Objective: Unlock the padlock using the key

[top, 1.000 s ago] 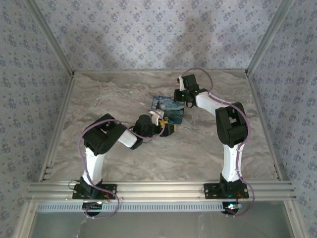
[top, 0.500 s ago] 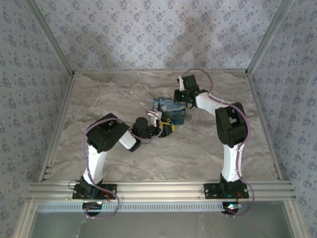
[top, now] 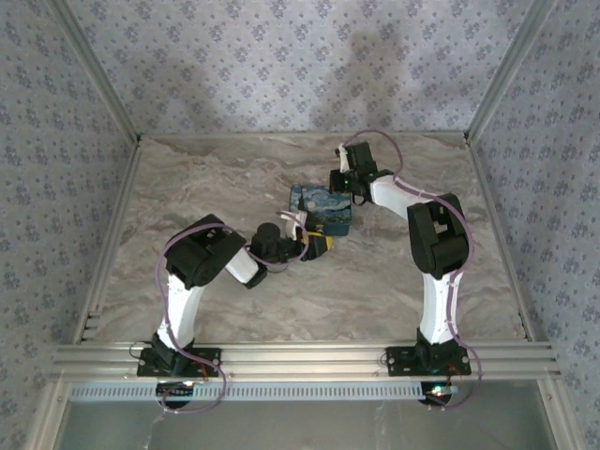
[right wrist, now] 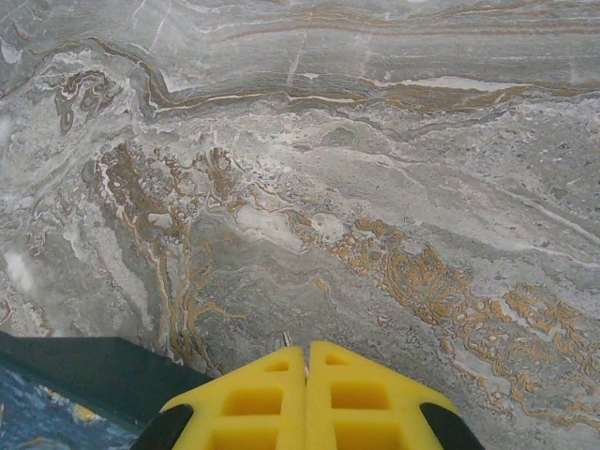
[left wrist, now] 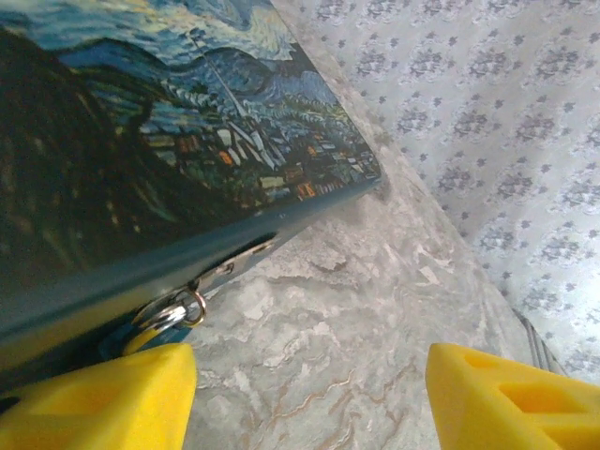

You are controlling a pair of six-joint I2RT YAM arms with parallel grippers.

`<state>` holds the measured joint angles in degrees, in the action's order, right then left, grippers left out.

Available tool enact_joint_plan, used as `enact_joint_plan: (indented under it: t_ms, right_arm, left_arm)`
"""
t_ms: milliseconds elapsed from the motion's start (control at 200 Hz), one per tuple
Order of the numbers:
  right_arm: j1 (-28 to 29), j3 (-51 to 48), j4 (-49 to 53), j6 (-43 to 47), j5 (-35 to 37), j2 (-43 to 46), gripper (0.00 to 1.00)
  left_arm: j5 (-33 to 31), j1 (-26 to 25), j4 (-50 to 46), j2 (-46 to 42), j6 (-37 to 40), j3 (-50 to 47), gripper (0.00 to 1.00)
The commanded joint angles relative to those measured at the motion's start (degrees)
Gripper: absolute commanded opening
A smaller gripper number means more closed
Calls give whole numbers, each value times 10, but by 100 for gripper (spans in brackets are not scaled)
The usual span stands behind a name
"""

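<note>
A dark teal box [top: 321, 208] with a starry-night picture on its lid lies mid-table. In the left wrist view the box [left wrist: 141, 159] has a metal hasp [left wrist: 234, 264] on its front edge. The padlock [left wrist: 167, 315] hangs there as a silver loop with a small brass ring; its body is hidden behind my yellow finger [left wrist: 94, 403]. My left gripper [left wrist: 309, 398] [top: 319, 245] stands open just in front of it, touching nothing. My right gripper [right wrist: 307, 349] [top: 350, 192] is shut at the box's far right corner, with the key's thin metal tip [right wrist: 286, 339] poking out.
The marble table [top: 375, 272] is walled by patterned panels on three sides, with an aluminium rail [top: 300, 358] along the near edge. In the right wrist view the box's corner [right wrist: 75, 380] lies at the lower left, just below the fingers.
The box has turned and settled slightly against the right gripper. My left gripper has drawn back a little toward the left, its jaws still apart. The right arm has barely moved.
</note>
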<state>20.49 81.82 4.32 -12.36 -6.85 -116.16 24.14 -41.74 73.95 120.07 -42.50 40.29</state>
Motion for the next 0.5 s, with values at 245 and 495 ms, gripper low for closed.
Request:
enact_joint_plan:
  t_ms: [245, 495]
  right_arm:
    - [5, -1, 22, 7, -2, 13, 0]
    - [11, 11, 32, 6, -2, 5, 0]
  left_arm:
    - [-159, -22, -210, -91, 114, -22, 74]
    - [-186, -44, -275, -64, 141, 36, 75]
